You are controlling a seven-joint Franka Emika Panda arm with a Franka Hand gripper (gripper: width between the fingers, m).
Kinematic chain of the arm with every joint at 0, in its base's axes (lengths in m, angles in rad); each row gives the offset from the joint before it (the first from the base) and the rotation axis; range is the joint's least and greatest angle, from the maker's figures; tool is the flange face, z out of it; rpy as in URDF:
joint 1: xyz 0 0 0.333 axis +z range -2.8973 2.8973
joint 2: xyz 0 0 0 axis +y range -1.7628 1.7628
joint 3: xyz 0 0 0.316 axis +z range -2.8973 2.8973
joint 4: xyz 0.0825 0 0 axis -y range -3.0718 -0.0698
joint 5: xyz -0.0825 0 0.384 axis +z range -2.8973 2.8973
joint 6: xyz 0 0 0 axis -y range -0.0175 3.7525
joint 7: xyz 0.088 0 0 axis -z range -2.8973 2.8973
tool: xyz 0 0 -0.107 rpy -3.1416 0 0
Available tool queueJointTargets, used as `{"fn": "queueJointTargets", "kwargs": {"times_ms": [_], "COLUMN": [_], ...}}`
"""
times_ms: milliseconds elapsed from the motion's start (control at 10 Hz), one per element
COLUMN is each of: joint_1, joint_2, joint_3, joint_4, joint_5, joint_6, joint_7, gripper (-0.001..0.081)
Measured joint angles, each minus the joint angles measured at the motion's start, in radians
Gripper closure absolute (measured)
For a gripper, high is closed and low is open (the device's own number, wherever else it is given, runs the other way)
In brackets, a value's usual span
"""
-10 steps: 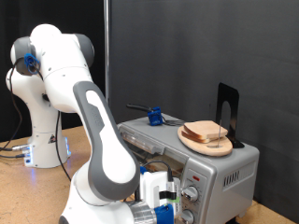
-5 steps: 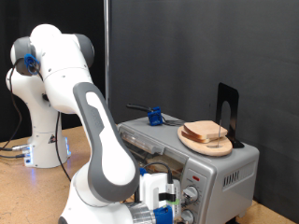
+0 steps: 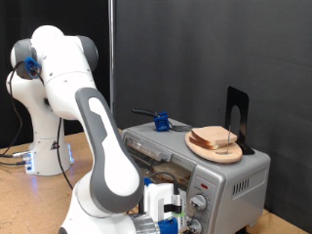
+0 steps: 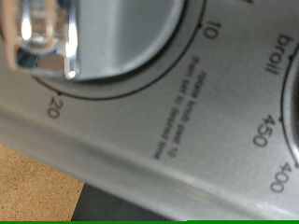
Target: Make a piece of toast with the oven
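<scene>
Two stacked slices of toast point(image 3: 216, 137) lie on a round wooden plate point(image 3: 200, 147) on top of the silver oven point(image 3: 239, 180), at the exterior view's right. My gripper point(image 3: 172, 211) is low at the oven's front, right against its round knobs point(image 3: 200, 203). The wrist view is filled by the oven's control panel point(image 4: 187, 121). It shows a shiny timer knob point(image 4: 56, 42) with the marks 10 and 20, and part of a temperature dial point(image 4: 280, 112) marked broil, 450 and 400. No finger shows clearly there. The toast is out of the wrist view.
A black-handled tool point(image 3: 159, 122) with a blue block on it lies on the oven's top left of the plate. A black bookend point(image 3: 237, 119) stands at the oven's far right corner. The oven stands on a wooden table point(image 3: 39, 205). My white arm base point(image 3: 44, 146) is at the left, before a black curtain.
My hand has sunk a little lower and shifted slightly at the oven's front by the knobs. The toast and the plate have not moved.
</scene>
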Motion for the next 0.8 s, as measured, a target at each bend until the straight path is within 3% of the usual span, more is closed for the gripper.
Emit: {"fn": "queueJointTargets", "kwargs": {"times_ms": [200,800], "joint_1": [0.0,-0.002], "joint_2": [0.0,-0.005], "joint_3": [0.0,0.0], "joint_4": [-0.002,-0.034], "joint_5": [0.006,0.066], "joint_6": [0.003,0.022], "joint_7": [-0.064,-0.38], "gripper": [0.0689,0.0689]}}
